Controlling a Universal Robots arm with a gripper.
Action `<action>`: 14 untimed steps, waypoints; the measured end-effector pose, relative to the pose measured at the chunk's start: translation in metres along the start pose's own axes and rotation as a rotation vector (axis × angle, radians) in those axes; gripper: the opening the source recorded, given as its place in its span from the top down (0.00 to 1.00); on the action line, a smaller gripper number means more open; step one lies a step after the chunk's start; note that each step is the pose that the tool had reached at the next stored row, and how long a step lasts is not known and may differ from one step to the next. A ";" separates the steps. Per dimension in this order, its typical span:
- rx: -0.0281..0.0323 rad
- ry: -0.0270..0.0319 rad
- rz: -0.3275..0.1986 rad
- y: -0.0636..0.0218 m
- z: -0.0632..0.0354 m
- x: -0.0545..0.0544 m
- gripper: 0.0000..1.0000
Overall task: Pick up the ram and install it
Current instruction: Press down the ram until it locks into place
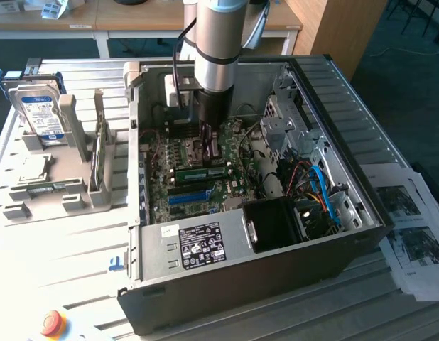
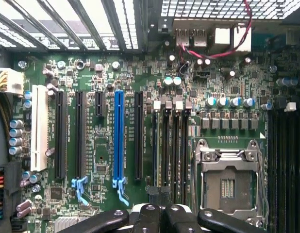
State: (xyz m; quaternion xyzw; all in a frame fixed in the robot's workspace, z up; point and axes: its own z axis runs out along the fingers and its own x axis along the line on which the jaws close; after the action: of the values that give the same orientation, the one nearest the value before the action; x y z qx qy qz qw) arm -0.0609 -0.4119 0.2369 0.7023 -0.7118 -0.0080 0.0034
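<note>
Red button (image 1: 52,323) sits closest, on the table (image 1: 63,263) at 7 o'clock from the open case (image 1: 226,245). Inside the case, the gripper (image 1: 209,153) hangs low over the motherboard (image 1: 234,186). Whether the gripper is open or closed cannot be told. A ram (image 1: 202,172) lies along a slot just at 6 o'clock from the gripper tip, with the blue slot (image 1: 187,197) beyond it at 6 o'clock. In the wrist view the gripper (image 2: 162,216) hovers by the memory slots (image 2: 170,145) and the empty CPU socket (image 2: 227,182). A hard drive (image 1: 40,114) stands at 9 o'clock from the case.
</note>
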 end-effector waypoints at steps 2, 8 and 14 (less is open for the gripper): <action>0.0001 0.0000 0.000 0.0021 0.0001 0.000 0.90; 0.0000 0.0000 0.000 0.0050 0.0001 0.000 0.90; 0.0000 0.0001 0.000 0.0067 0.0001 0.000 0.90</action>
State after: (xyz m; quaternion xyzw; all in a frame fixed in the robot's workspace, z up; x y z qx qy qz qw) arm -0.0676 -0.4120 0.2369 0.7023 -0.7118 -0.0079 0.0034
